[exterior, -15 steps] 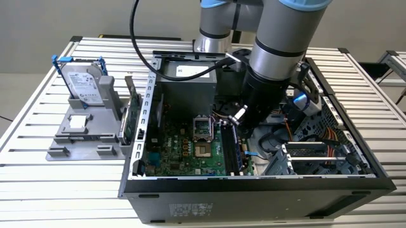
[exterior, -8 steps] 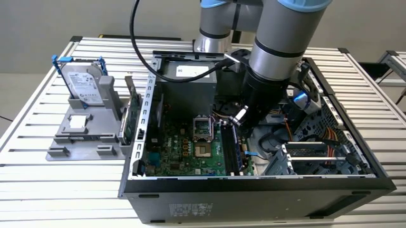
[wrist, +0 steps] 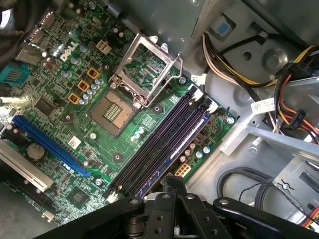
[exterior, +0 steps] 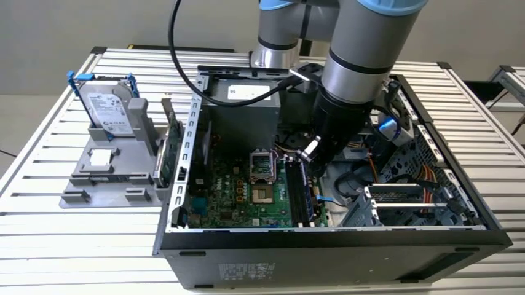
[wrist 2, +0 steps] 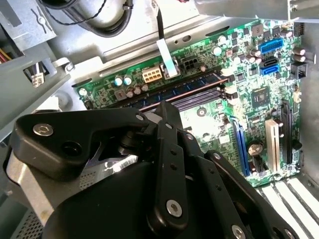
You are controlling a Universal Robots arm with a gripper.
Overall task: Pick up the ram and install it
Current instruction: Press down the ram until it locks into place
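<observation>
Slatted metal bench (exterior: 49,227), pale wall behind. Open computer case (exterior: 328,243) sits centre frame in the exterior view, green motherboard (exterior: 238,196) exposed. Grey rack (exterior: 107,175) to the exterior view's left holds a silver hard drive (exterior: 108,107) with blue clips. Arm comes down from the top of the frame into the case; gripper (exterior: 308,153) hangs just above the upper end of the memory slots (exterior: 299,196). Ram (wrist: 167,152) appears seated in the outermost slot, a dark blue stick running diagonally across the first wrist view, its near end just beside the gripper's black linkage (wrist: 172,209). The claw is clenched. Empty processor socket (wrist: 113,107) lies beside the slots.
</observation>
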